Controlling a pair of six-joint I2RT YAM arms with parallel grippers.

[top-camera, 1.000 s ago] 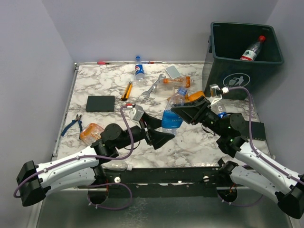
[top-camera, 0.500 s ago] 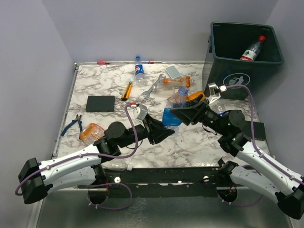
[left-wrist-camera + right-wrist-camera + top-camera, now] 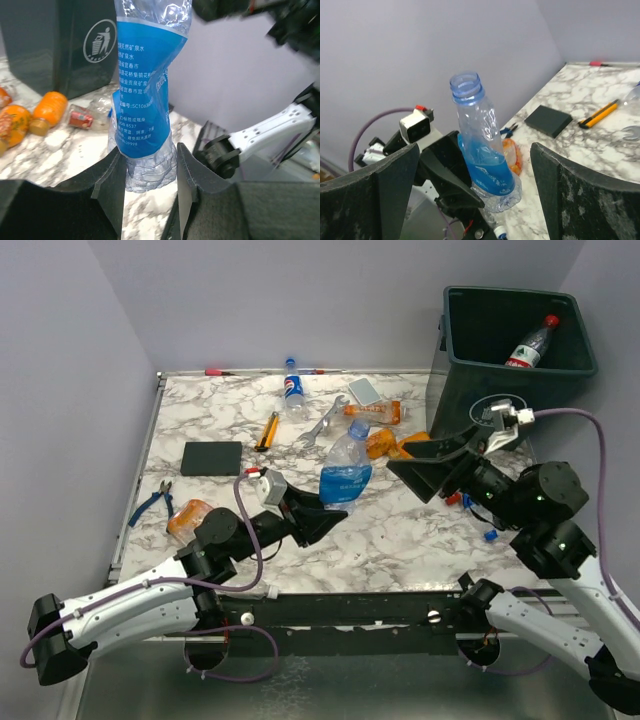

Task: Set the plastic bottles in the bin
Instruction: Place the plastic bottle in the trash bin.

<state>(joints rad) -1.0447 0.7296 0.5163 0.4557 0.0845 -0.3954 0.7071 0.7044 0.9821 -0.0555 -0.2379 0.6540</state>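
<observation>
My left gripper (image 3: 333, 517) (image 3: 149, 159) is shut on the base of a clear plastic bottle with a blue label (image 3: 345, 465) (image 3: 145, 100) (image 3: 485, 145) and holds it tilted above the table, capless neck up. To the right my right gripper (image 3: 412, 460) (image 3: 475, 150) stands open, apart from that bottle. The dark green bin (image 3: 520, 360) (image 3: 60, 40) at the far right holds a red-labelled bottle (image 3: 530, 343). More bottles lie on the table: a Pepsi one (image 3: 292, 388), orange ones (image 3: 375, 412) (image 3: 385, 443) (image 3: 47, 110), and a crushed orange one (image 3: 190, 518) (image 3: 512, 155).
A silver wrench (image 3: 320, 425), a yellow utility knife (image 3: 268, 430) (image 3: 600, 114), a black pad (image 3: 212, 457) (image 3: 548, 120), blue pliers (image 3: 152, 502) and a grey card (image 3: 365, 390) lie on the marble table (image 3: 400, 540). Small caps (image 3: 490, 535) lie near the right arm.
My left gripper has shut on the blue-labelled bottle's base. The right gripper let go of it, opened wide and drew back to the right. The bottle shifted slightly left.
</observation>
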